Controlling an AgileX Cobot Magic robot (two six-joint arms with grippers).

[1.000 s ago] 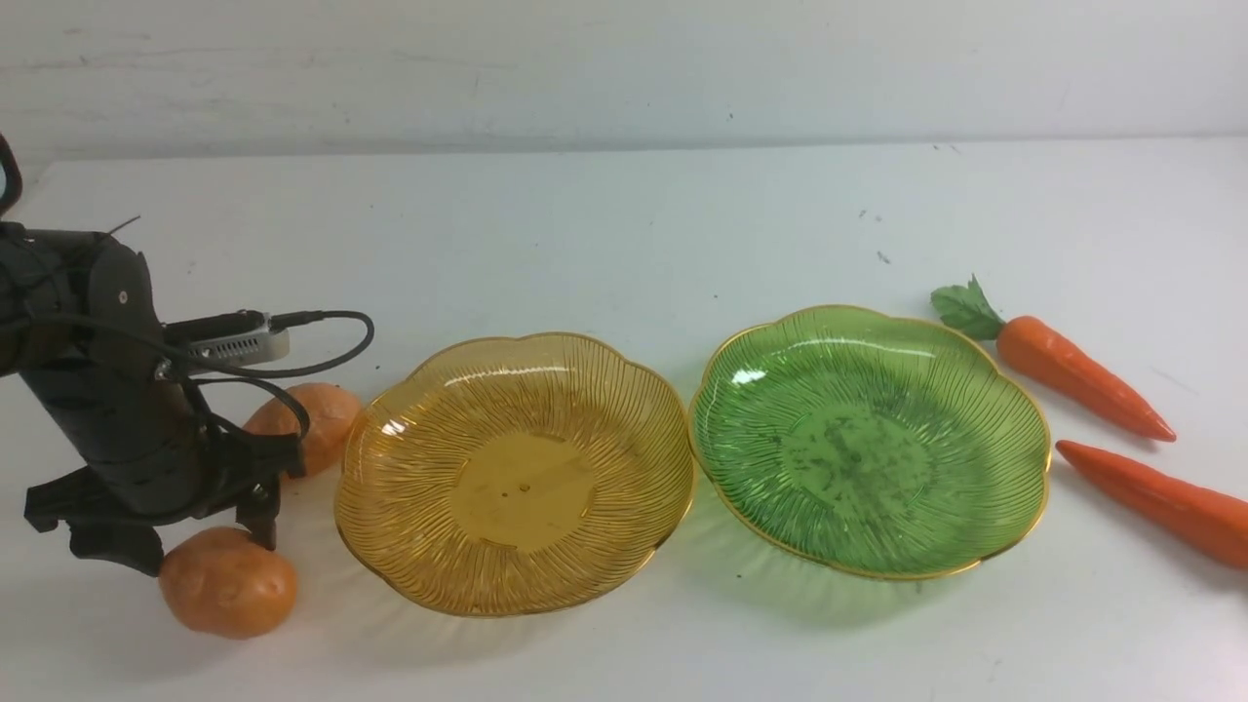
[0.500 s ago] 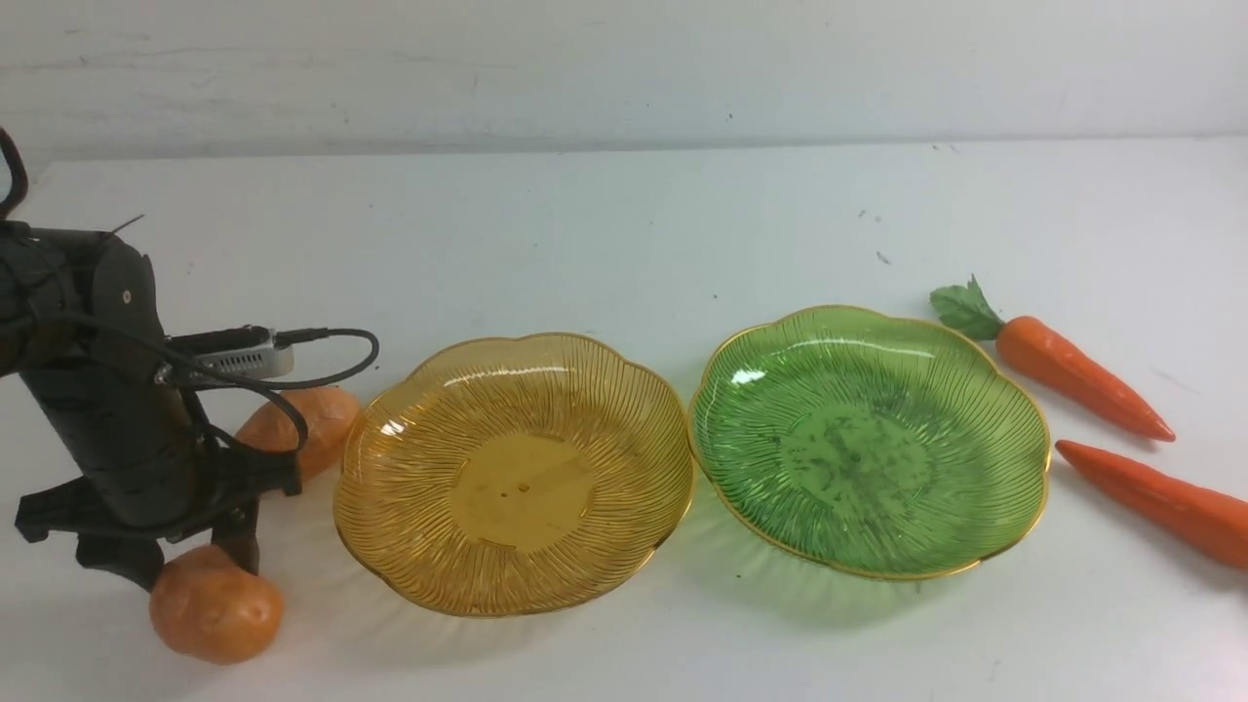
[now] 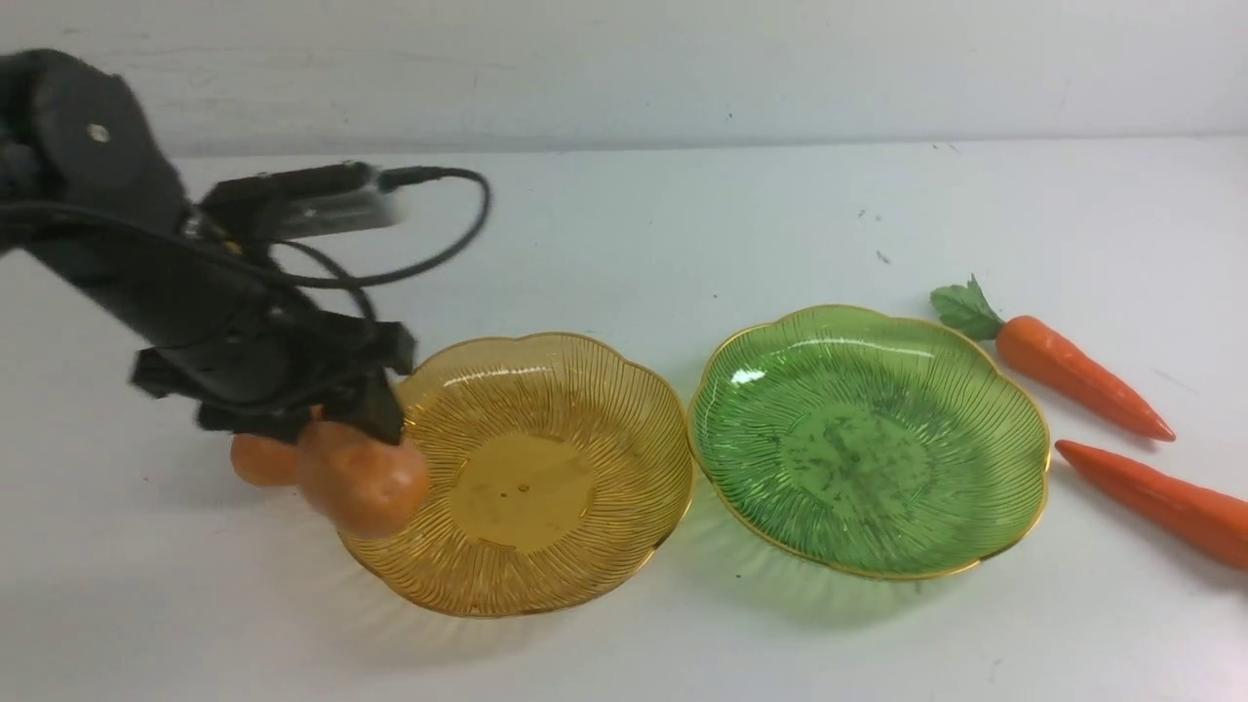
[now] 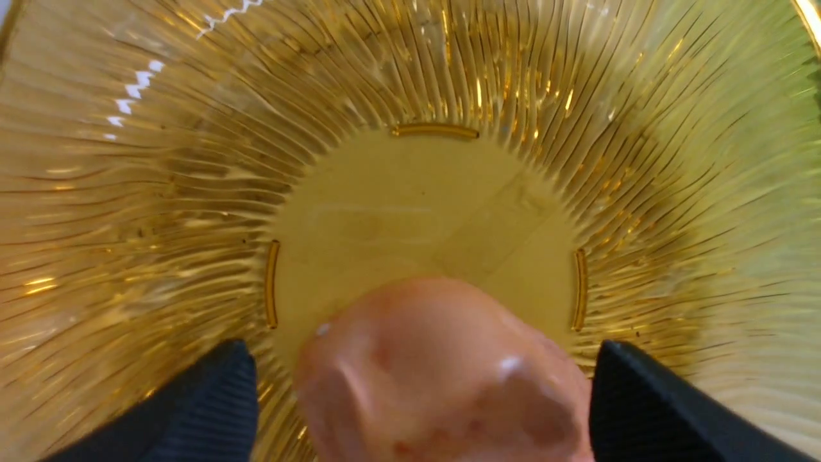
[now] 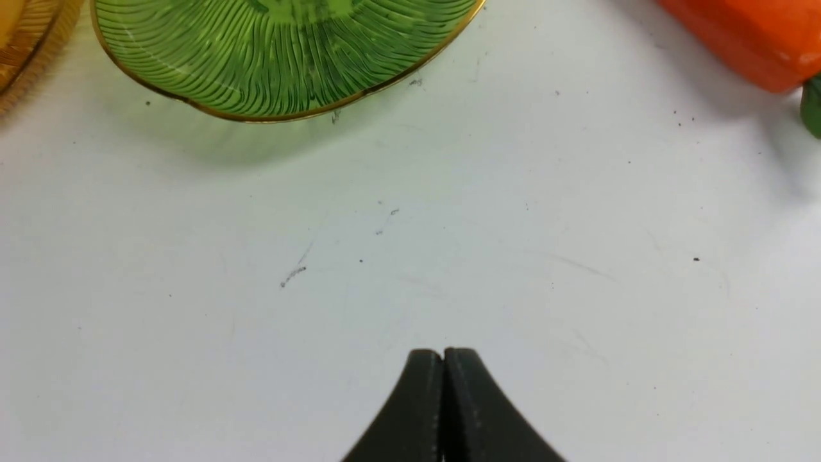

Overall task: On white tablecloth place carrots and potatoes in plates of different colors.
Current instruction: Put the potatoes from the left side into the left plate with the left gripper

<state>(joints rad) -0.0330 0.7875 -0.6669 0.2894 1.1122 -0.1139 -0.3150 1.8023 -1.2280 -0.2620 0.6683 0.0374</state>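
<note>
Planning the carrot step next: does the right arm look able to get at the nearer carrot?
Probably yes: the nearer carrot lies bare on the white tablecloth beside the green plate, nothing over it; the right pincer is shut and must open first.

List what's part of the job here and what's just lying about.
Job: lumpy tan toy potato over the rim of the amber ribbed translucent plate; second tan potato beside it; green ribbed translucent plate; far orange toy carrot, leafy top; near orange toy carrot; white tablecloth.
Lying about: nothing loose; just black arm cable, white back wall.
</note>
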